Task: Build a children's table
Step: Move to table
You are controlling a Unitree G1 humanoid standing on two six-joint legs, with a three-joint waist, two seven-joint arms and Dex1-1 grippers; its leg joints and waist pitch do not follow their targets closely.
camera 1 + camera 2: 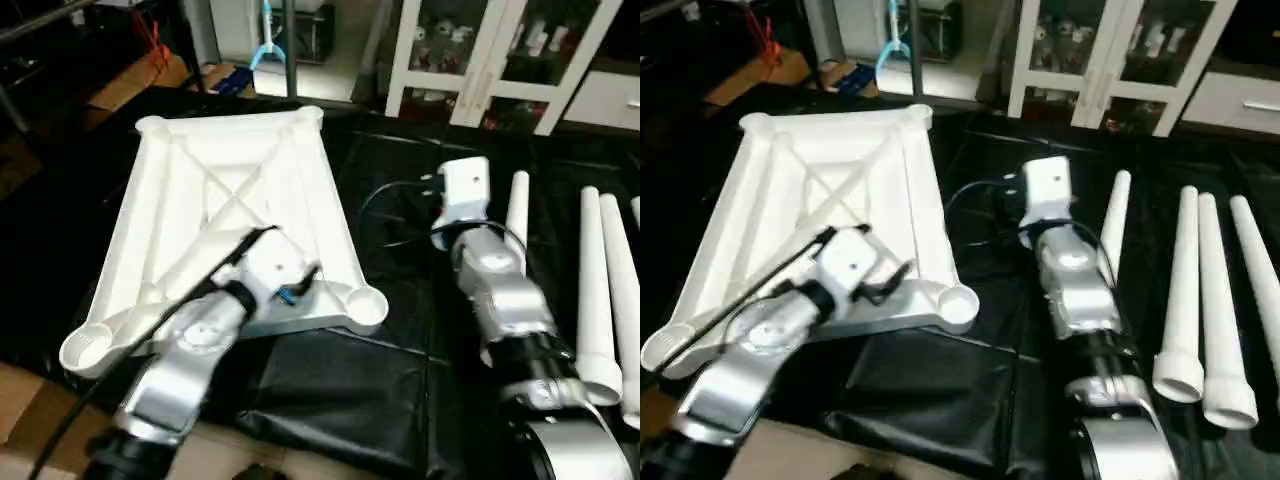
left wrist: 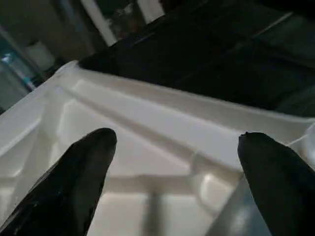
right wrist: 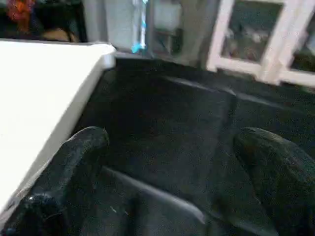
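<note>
The white tabletop [image 1: 200,200] lies upside down on the black cloth, its X ribs and round corner sockets facing up. My left gripper [image 2: 177,142] hovers open just above the tabletop's near right part, close to the corner socket [image 1: 365,303]; ribs show between its fingers [image 2: 74,172]. Four tapered white legs lie on the cloth at the right, one [image 1: 1113,225] apart from the other three [image 1: 1205,310]. My right gripper [image 3: 170,142] is open over bare cloth between the tabletop's right edge [image 3: 44,98] and the legs, holding nothing.
The black cloth [image 1: 340,390] covers the work surface, with a cardboard edge [image 1: 25,400] at the near left. A white glass-door cabinet [image 1: 500,60] stands behind. A thin black cable [image 1: 385,200] loops by my right wrist.
</note>
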